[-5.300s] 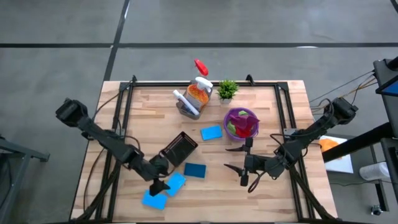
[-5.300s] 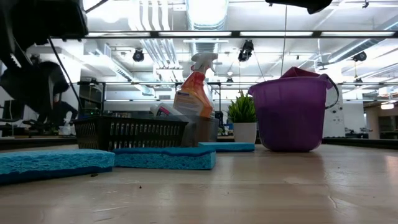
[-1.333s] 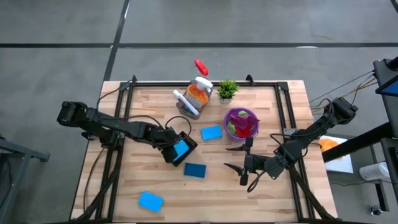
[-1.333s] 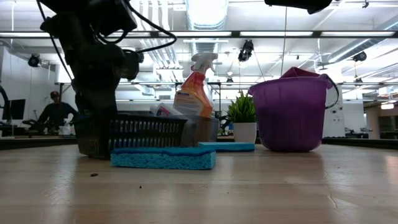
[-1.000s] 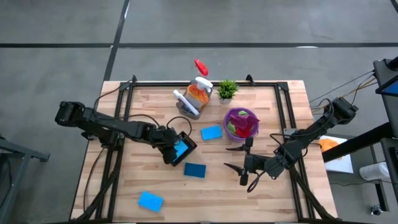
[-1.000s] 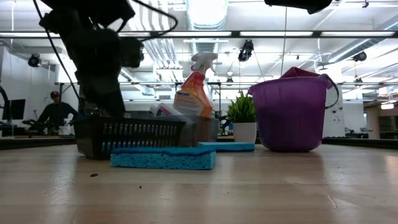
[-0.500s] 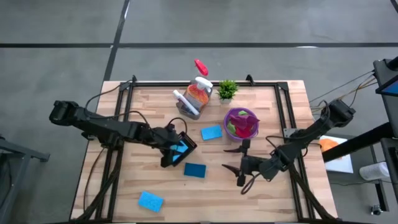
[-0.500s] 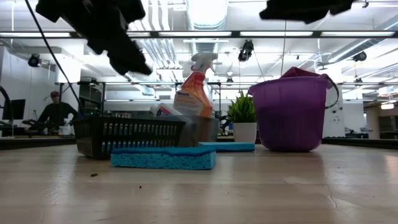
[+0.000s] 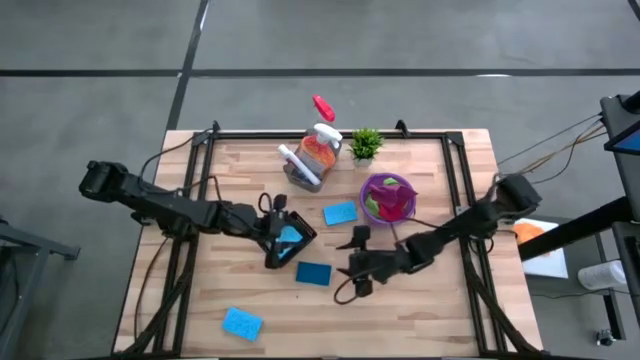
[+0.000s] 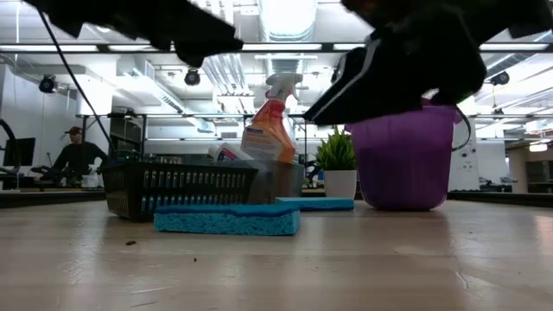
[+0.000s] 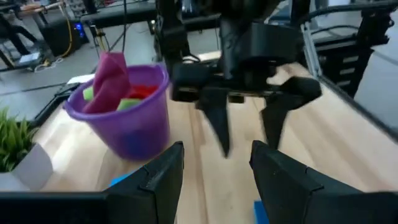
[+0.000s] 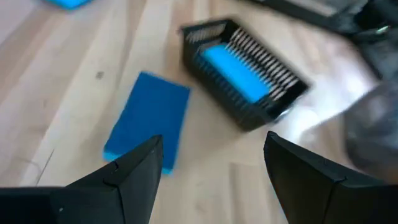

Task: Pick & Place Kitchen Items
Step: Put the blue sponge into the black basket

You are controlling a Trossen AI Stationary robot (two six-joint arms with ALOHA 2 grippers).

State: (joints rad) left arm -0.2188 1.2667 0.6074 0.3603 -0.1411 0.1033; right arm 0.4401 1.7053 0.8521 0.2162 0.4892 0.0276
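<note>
A black wire basket (image 9: 298,243) near the table's middle holds one blue sponge (image 9: 290,236). My left gripper (image 9: 275,228) hovers open and empty over the basket's left end; in its wrist view (image 11: 217,180) nothing is between the fingers. My right gripper (image 9: 348,262) is open and empty, just right of a second blue sponge (image 9: 313,273) that lies flat on the table and also shows in the right wrist view (image 12: 149,121). Two more sponges lie flat on the table, one beside the bucket (image 9: 340,213) and one at the near left (image 9: 243,323).
A purple bucket (image 9: 388,197) holding magenta, red and green cloths stands right of centre. An orange spray bottle (image 9: 318,148) in a small grey holder and a potted plant (image 9: 366,143) stand at the far edge. A red thing (image 9: 322,107) lies beyond the table.
My left gripper has risen out of the basket, and the blue sponge stays lying in it. My right gripper has moved toward the table's left, from near the bucket to just beside the sponge in the middle.
</note>
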